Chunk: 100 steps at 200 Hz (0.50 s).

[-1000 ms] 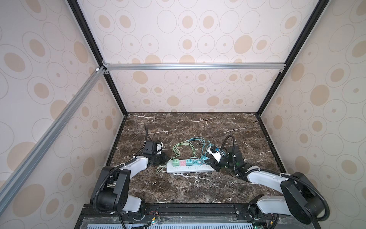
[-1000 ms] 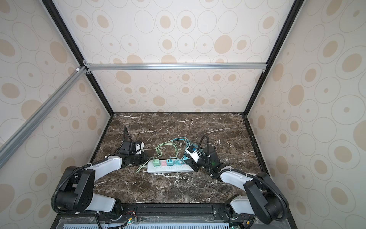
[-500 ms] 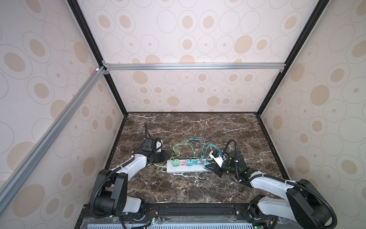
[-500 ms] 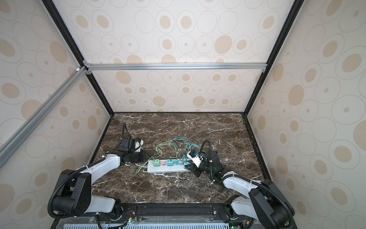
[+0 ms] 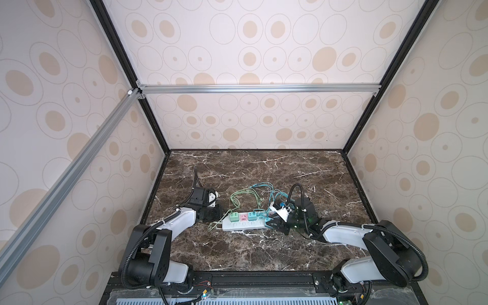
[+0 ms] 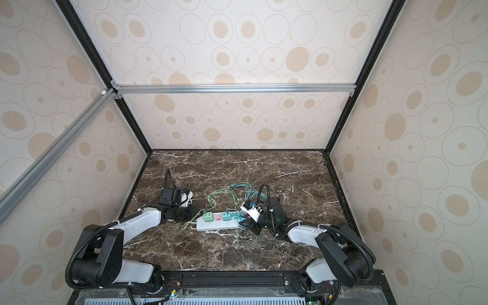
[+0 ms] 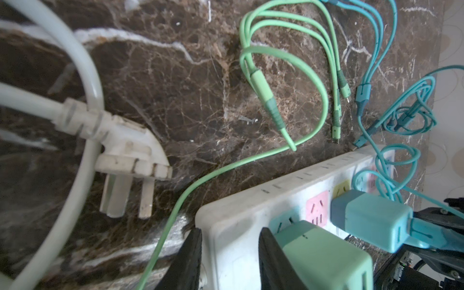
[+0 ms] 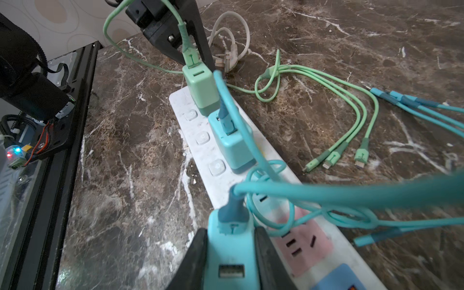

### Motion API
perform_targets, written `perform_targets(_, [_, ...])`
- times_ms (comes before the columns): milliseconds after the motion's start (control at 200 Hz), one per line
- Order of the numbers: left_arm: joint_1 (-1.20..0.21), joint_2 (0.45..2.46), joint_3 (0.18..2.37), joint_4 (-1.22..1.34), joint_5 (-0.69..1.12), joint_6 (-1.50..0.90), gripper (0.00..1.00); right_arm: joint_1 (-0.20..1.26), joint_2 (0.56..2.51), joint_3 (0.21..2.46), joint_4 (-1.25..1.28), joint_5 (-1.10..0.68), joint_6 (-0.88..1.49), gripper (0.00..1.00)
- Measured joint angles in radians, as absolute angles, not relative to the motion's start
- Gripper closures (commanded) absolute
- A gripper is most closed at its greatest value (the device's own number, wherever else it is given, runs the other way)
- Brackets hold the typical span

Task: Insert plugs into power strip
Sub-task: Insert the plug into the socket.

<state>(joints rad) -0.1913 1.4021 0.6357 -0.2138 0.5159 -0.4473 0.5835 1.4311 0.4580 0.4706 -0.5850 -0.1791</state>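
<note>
Right claw (image 8: 231,236): clamped on a teal plug (image 8: 232,256) over the power strip (image 8: 198,120), prongs hidden.
Left claw (image 7: 231,229): jaws apart astride the strip's end — cannot tell if it grips.
Hazard: teal cable (image 8: 351,194) loops across the sockets — could get trapped underneath, seating the plug crooked.

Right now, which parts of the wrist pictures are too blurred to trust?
Right wrist view: the teal cable crossing the foreground is smeared out of focus, the teal adapter in the jaws soft. Left wrist view: white plug soft, green cables crisp.
</note>
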Motion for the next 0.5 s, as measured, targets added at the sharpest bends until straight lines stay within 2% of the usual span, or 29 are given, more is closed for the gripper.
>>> perform_targets(500, [-0.191,1.398,0.627,-0.219,0.518,-0.446,0.62,0.551,1.483,0.56,0.483,-0.625,-0.208,1.0])
